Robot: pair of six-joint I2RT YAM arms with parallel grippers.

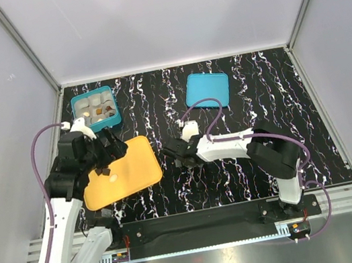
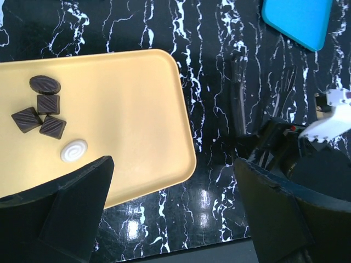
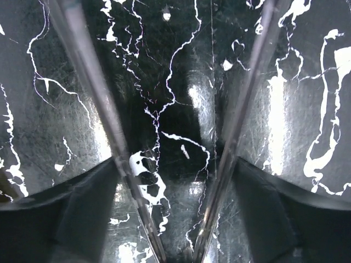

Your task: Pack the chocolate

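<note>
Left pincer released and empty above the orange tray (image 2: 137,109), right pincer (image 1: 169,153) over the tabletop (image 1: 156,94) with metal tongs between its fingers. Five chocolates (image 2: 46,112) cluster on the tray; tight spacing risks nudging neighbours during pickup.

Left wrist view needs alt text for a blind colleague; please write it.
Four dark brown chocolates and one white swirled chocolate cluster at the left of a flat orange plastic tray on a black white-veined table. The left gripper, jaws open, frames the bottom.
</note>
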